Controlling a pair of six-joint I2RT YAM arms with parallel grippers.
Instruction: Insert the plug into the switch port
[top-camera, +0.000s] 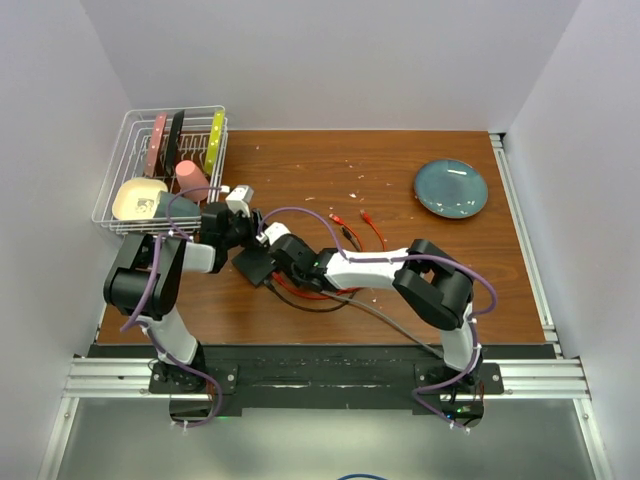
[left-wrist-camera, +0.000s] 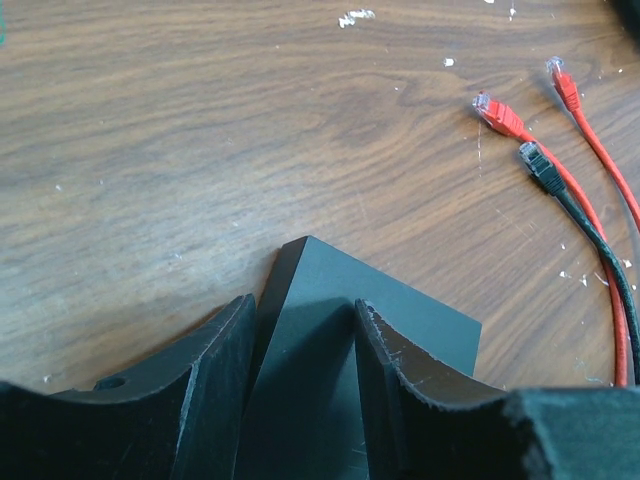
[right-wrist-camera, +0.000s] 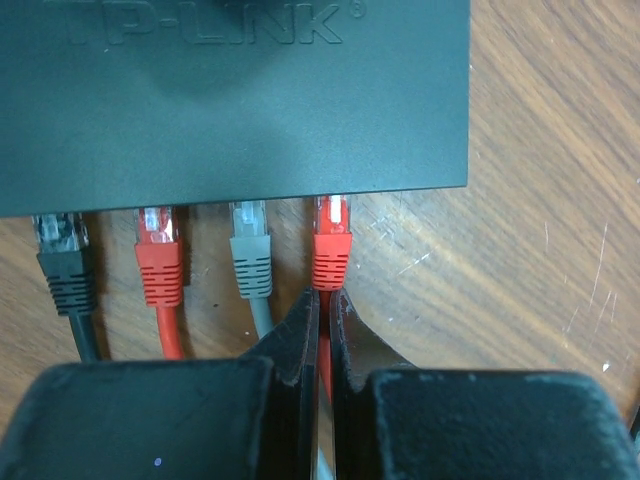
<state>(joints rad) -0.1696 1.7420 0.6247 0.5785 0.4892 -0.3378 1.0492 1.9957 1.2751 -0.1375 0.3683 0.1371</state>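
Note:
The flat black switch box (right-wrist-camera: 240, 100) lies on the wooden table. A black plug (right-wrist-camera: 65, 260), a red one (right-wrist-camera: 158, 255) and a grey one (right-wrist-camera: 250, 250) sit in its near edge. The rightmost red plug (right-wrist-camera: 332, 245) has its clear tip under that edge, at the switch port, whose opening is hidden. My right gripper (right-wrist-camera: 325, 300) is shut on the red cable just behind this plug. My left gripper (left-wrist-camera: 300, 305) straddles a corner of the box (left-wrist-camera: 420, 320), with both fingers against it. In the top view both grippers meet at the box (top-camera: 252, 266).
Loose cable ends lie to the right of the box: a red plug (left-wrist-camera: 497, 112), a black plug (left-wrist-camera: 535, 162) and another red plug (left-wrist-camera: 562, 82). A round blue-grey plate (top-camera: 451, 187) sits at the far right. A wire dish rack (top-camera: 120, 170) stands at the back left.

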